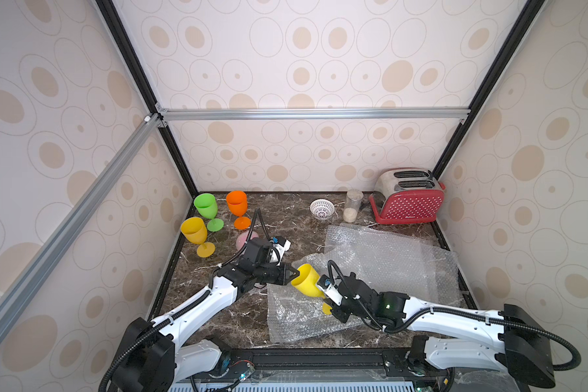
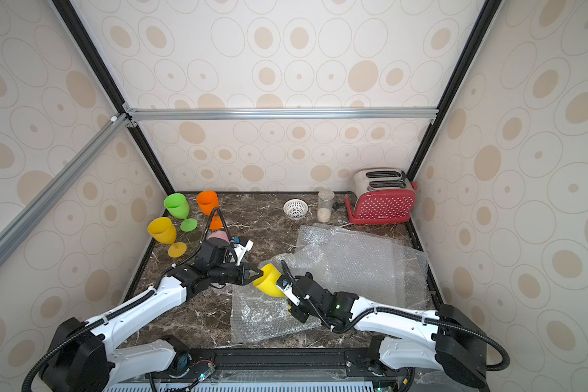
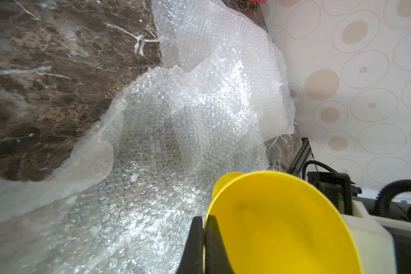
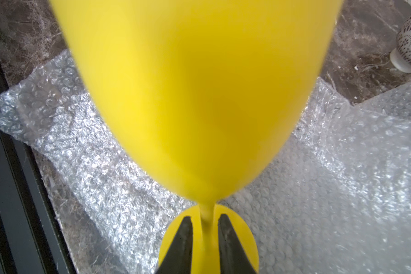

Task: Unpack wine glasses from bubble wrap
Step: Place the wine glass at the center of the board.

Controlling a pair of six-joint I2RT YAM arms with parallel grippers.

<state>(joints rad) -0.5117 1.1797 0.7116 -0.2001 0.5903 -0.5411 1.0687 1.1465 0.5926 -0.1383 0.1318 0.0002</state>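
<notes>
Red toaster [image 1: 409, 203], clear jar [image 1: 352, 205], white perforated bowl [image 1: 322, 208] at the back.

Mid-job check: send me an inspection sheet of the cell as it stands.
Surface: dark marble tabletop, partly under bubble wrap.
Job's things: green glass, orange glass, yellow glass upright far left; pink glass partly hidden behind left arm; second yellow glass unwrapped, tilted between the grippers; wrap sheets lie open.
Clutter: white bowl, jar, red toaster along the back.
Grippers: left gripper shut on second yellow glass's rim; right gripper straddles its stem, grip unclear.
Cables: black hose on left arm arcs near orange glass; another along right arm.
Surroundings: patterned walls, aluminium frame.
</notes>
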